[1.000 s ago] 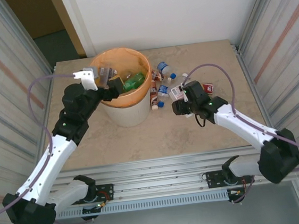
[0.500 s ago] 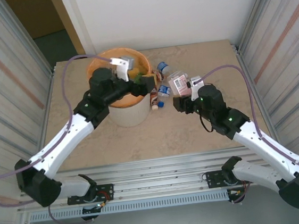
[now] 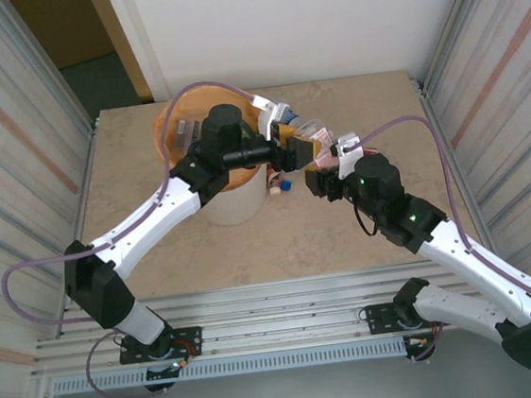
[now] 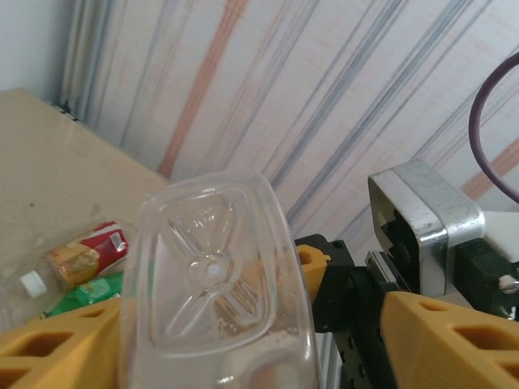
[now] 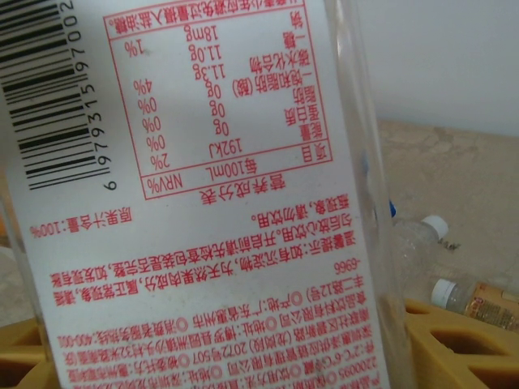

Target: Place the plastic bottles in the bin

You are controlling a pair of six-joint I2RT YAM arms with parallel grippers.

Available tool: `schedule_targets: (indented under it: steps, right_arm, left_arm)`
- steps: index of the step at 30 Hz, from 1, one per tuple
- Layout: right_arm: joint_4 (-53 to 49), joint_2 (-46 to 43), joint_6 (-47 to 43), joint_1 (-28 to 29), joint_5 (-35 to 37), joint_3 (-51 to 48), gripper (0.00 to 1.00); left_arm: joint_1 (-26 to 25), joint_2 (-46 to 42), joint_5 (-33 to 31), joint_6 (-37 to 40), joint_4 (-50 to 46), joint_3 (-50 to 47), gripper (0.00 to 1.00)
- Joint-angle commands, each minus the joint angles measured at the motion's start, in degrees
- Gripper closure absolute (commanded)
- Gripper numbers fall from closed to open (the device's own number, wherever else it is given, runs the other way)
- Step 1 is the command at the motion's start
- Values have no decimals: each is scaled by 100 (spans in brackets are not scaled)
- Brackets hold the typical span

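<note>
**Item 1: held bottle** (image 3: 313, 143). Clear plastic, white label printed in red. It is aloft and tilted, just right of the bin rim and above the counter (image 3: 280, 245).
- Overhead view: the bottle lies between the two hands, its base toward the left hand.
- Right wrist view: the label is close up, with barcode and nutrition table reading upside down.
- Left wrist view: the moulded clear base is seen end-on.

**Item 2: right hand** (image 3: 324, 161). Clenched on the held bottle. The right wrist view shows yellow fingers (image 5: 462, 332) on either side of the label's lower part.

**Item 3: left hand** (image 3: 290, 142). The arm is reached across the bin mouth to the bottle's far end. In the left wrist view, yellow fingers (image 4: 49, 348) stand either side of the base. The near one is against the plastic and the other is set off from it. It does not grip yet.

**Item 4: bin** (image 3: 228, 201). Round and off-white with an orange liner (image 3: 168, 133), on the counter left of centre. The left arm partly covers it.

**Item 5: loose bottles** (image 3: 281, 186). These lie on the counter just right of the bin.
- Overhead view: little beyond the caps below the hands.
- Left wrist view: a red-labelled bottle (image 4: 85, 253) and a green one (image 4: 81, 296), side by side.
- Right wrist view: a white-capped clear bottle (image 5: 422, 233) and an amber-labelled one (image 5: 478, 298) past the label's edge.
</note>
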Motion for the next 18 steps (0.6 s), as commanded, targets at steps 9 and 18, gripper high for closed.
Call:
schedule_targets:
  steps: [9,18]
  right_arm:
    - [391,-7,-400,146,422,49,66]
    - [269,-50,-406,157,528,54,38]
  left_arm:
    - [-23,205,488,-230,237,237,55]
    - [-26,252,474,-241,291,246,80]
